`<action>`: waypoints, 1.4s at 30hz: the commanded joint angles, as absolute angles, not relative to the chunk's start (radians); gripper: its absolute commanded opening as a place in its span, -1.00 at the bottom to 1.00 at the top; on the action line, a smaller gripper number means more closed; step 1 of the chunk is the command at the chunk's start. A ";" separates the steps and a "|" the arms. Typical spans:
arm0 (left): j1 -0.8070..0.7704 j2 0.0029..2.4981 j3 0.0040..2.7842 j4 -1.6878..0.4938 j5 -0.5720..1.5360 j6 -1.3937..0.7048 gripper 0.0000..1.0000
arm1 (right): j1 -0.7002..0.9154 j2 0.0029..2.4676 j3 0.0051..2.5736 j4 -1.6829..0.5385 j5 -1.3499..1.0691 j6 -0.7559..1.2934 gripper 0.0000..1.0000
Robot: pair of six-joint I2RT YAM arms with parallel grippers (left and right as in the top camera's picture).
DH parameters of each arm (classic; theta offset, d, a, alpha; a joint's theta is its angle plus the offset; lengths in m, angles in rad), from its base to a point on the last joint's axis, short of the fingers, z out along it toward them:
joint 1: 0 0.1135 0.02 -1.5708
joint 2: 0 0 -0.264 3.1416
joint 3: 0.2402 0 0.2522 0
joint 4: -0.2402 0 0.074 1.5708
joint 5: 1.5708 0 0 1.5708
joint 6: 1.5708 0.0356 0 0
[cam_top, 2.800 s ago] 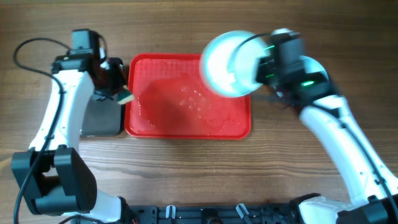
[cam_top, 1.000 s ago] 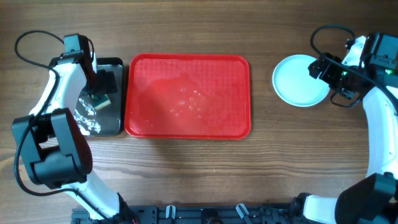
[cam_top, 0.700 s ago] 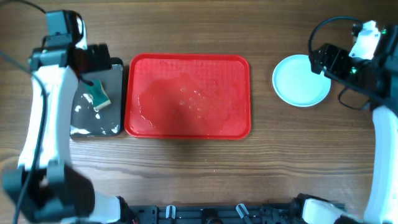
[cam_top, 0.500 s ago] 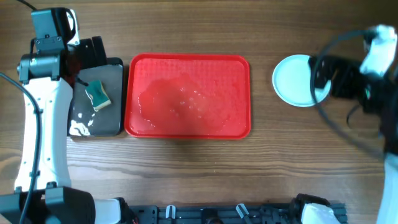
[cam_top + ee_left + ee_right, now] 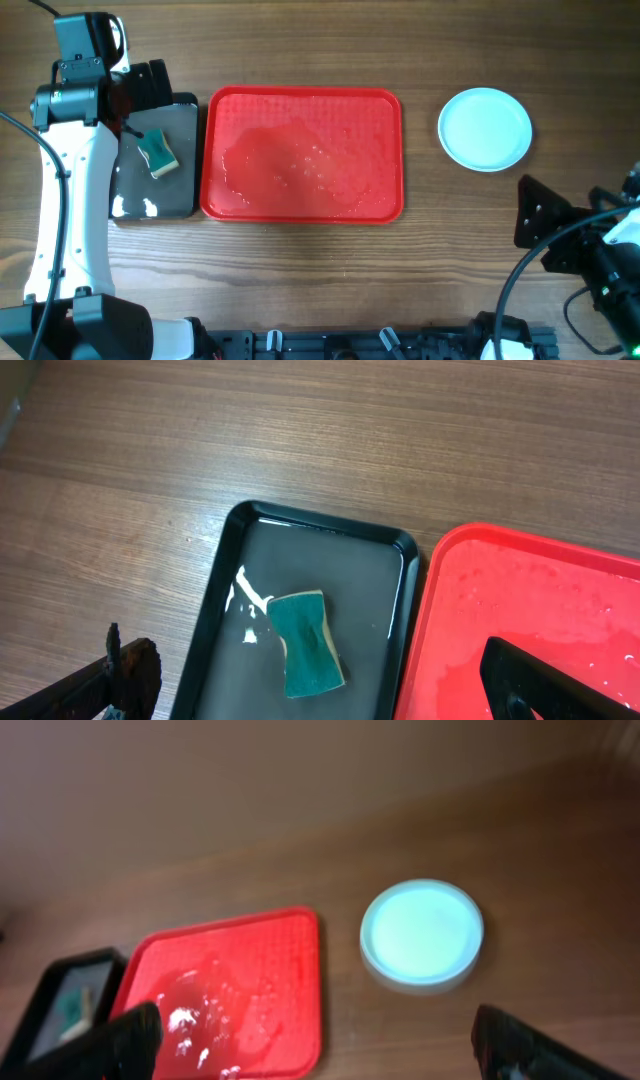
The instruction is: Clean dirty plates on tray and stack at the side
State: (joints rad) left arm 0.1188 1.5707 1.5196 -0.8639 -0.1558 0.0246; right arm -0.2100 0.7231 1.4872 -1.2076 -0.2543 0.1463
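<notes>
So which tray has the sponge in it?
The smaller black tray, left of the red tray. The green sponge lies inside it; the red tray holds only wet patches.

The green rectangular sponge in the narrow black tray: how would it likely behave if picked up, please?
The green rectangular sponge probably squashes under a grip, judging by its bowed outline. The glossy floor of the narrow black plastic tray suggests water, so it is likely soaked, heavier than it looks, and drippy.

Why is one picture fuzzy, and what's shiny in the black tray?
Right wrist view: blurred, softening the pale aqua round plate and red plastic tray; overhead and left wrist views: sharp, with white light glare on the black tray.
</notes>
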 commanded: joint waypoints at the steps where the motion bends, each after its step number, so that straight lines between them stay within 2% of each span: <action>1: 0.120 1.573 1.517 -0.861 -0.150 0.015 1.00 | -0.205 0.634 1.288 -1.042 -0.229 0.079 1.00; 10: 0.120 1.573 1.517 -0.861 -0.150 0.015 1.00 | -0.063 0.228 0.488 -0.307 -0.232 0.082 0.99; 17: 0.120 1.573 1.517 -0.861 -0.150 0.015 1.00 | 0.007 0.002 0.081 -0.020 -0.231 0.082 0.99; 21: 0.120 1.573 1.517 -0.861 -0.150 0.015 1.00 | 0.016 0.003 0.005 0.038 -0.232 0.081 0.99; 42: 0.121 1.566 1.516 -0.862 -0.147 0.015 1.00 | 0.016 0.005 0.005 0.020 -0.231 0.081 1.00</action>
